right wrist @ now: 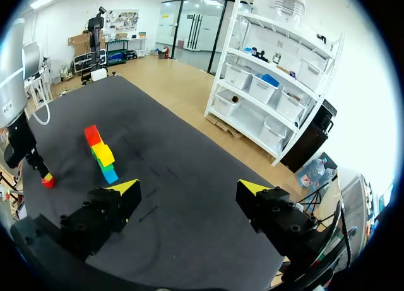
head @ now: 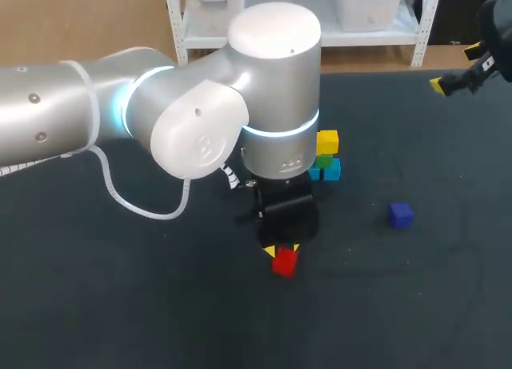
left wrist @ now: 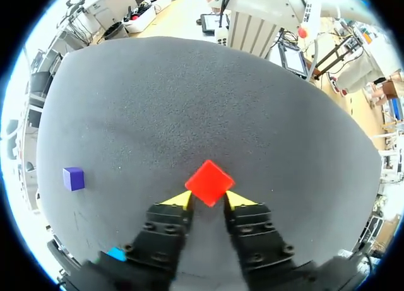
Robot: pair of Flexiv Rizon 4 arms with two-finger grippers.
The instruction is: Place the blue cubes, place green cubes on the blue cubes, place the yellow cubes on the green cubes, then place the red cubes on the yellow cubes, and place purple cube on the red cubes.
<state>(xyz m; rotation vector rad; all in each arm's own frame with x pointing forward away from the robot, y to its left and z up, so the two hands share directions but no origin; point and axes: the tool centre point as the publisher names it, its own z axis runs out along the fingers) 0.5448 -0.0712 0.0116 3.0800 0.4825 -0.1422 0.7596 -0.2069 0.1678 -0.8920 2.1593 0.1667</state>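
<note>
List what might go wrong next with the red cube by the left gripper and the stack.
1. The red cube sits corner-on to the left gripper, so it may twist or slip when gripped or lifted.
2. The stack is tall and narrow, and its cubes do not look squarely aligned. A nudge while placing could topple it.
</note>
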